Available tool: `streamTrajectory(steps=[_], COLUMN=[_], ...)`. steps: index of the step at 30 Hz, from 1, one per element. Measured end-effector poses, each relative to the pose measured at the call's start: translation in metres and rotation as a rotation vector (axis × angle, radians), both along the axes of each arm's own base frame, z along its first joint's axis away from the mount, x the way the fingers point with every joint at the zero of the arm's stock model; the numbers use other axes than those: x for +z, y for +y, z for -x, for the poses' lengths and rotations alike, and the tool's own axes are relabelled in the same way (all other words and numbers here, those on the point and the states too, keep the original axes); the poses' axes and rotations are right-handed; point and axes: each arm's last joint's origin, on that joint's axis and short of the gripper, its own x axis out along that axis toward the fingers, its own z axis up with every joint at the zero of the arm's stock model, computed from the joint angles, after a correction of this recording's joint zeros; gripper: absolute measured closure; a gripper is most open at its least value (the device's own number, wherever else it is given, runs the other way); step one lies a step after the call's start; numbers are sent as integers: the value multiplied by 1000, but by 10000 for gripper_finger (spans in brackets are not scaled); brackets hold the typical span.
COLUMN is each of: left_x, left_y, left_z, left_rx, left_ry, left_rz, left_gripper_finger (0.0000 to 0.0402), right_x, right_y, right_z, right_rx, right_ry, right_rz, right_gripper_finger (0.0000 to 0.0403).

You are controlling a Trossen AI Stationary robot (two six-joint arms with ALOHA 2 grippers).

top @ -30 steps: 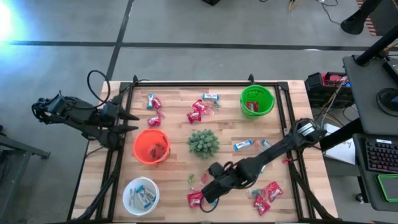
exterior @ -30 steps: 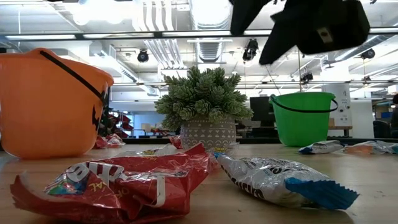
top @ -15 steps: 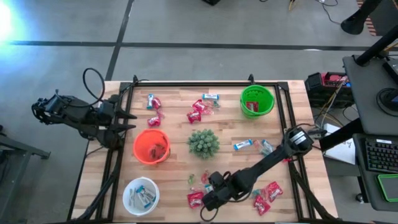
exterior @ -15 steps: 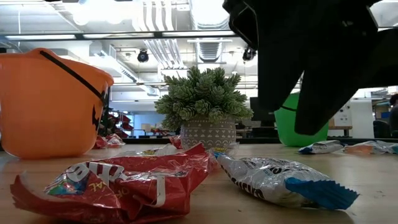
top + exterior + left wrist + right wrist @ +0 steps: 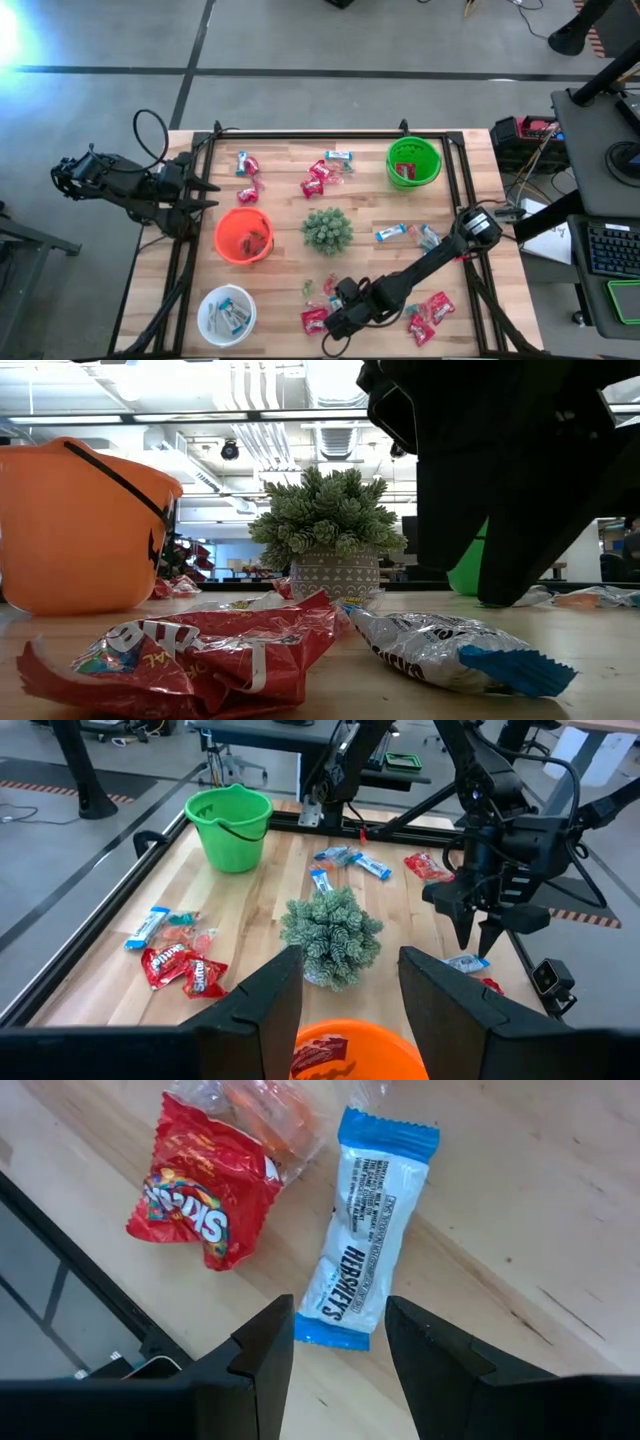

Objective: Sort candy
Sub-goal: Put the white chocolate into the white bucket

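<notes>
Right gripper (image 5: 338,322) low over the near edge of the worktop (image 5: 470,200), jaws spread and empty, straddling one end of a blue-and-white Hershey's bar (image 5: 364,1230) that lies flat on the wood; neither finger seen touching it. Just beside that bar, a red Skittles packet (image 5: 203,1195), with a crumpled clear wrapper (image 5: 262,1105) holding something orange against both. From table height the same pair sits in the foreground, red packet to one side, silver-and-blue bar to the other, the dark gripper looming above them. Left gripper (image 5: 205,194) waits off the left edge of the worktop, beside the orange bucket (image 5: 243,236), jaws spread, nothing between them. Candy scattered widely: red packets (image 5: 314,182) and a blue bar (image 5: 338,155) along the far side, another blue bar (image 5: 391,233) right of the spiky green plant (image 5: 326,229), more red packets (image 5: 430,310) near the front right corner, tiny green and pink pieces (image 5: 318,287) in front of the plant. Orange bucket holds red candy, white bowl (image 5: 226,313) at front left holds blue-and-white bars, green bucket (image 5: 413,163) at far right holds a red piece
</notes>
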Motion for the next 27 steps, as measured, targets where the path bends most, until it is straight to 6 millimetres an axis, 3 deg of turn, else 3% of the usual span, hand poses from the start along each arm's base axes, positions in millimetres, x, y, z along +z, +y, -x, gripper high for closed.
streamTrajectory(steps=[27], left_x=[0], left_y=[0], left_z=[0], left_rx=[-1], left_ry=[0], left_rz=[-4], left_gripper_finger=[251], right_x=[-18], right_y=[-3], right_z=[4], right_rx=[-23], right_ry=[-20], right_rz=[-16], right_gripper_finger=[250])
